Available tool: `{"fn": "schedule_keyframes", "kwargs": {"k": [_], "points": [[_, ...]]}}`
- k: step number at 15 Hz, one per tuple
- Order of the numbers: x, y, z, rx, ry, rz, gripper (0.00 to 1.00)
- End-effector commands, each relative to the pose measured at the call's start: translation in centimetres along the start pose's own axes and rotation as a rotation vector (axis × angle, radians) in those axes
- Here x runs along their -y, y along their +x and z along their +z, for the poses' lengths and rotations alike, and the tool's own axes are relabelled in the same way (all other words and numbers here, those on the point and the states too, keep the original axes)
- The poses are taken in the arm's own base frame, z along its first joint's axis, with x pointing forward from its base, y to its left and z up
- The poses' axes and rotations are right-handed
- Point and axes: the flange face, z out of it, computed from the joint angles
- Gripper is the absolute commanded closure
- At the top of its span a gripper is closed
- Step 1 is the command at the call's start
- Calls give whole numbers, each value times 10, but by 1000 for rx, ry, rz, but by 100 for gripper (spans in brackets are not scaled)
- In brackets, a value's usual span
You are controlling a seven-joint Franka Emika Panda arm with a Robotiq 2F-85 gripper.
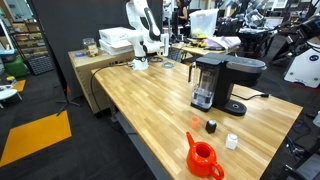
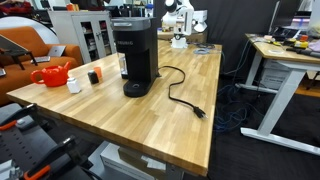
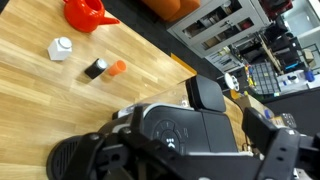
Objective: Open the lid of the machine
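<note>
The black machine point(image 1: 222, 82) point(image 2: 134, 55) stands on the wooden table with its flat dark lid point(image 1: 240, 64) point(image 2: 133, 22) down. In the wrist view the machine point(image 3: 165, 140) fills the lower frame, seen from above, and the lid panel point(image 3: 218, 130) lies beside a round button pad. My gripper point(image 3: 235, 112) is open and empty, its two dark finger pads framing the lid, apart from it. In both exterior views my white arm point(image 1: 146, 25) point(image 2: 180, 20) stands at the table's far end, well away from the machine.
An orange-red teapot point(image 1: 203, 158) point(image 2: 52, 74) point(image 3: 88, 12), a small white bottle, a small black item and a small orange item point(image 1: 211, 125) point(image 2: 93, 76) point(image 3: 100, 68) sit near the machine. Its black power cord point(image 2: 180, 95) trails across the table. A white boxy device point(image 1: 115, 42) stands near the arm.
</note>
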Motion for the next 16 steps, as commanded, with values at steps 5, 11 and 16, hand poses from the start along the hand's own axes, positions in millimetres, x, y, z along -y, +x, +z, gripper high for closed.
{"fn": "schedule_keyframes", "kwargs": {"k": [5, 11, 16], "points": [[-30, 12, -17, -86, 85, 79, 0], [-51, 9, -31, -106, 110, 92, 0], [-69, 4, -25, -95, 105, 106, 0]]}}
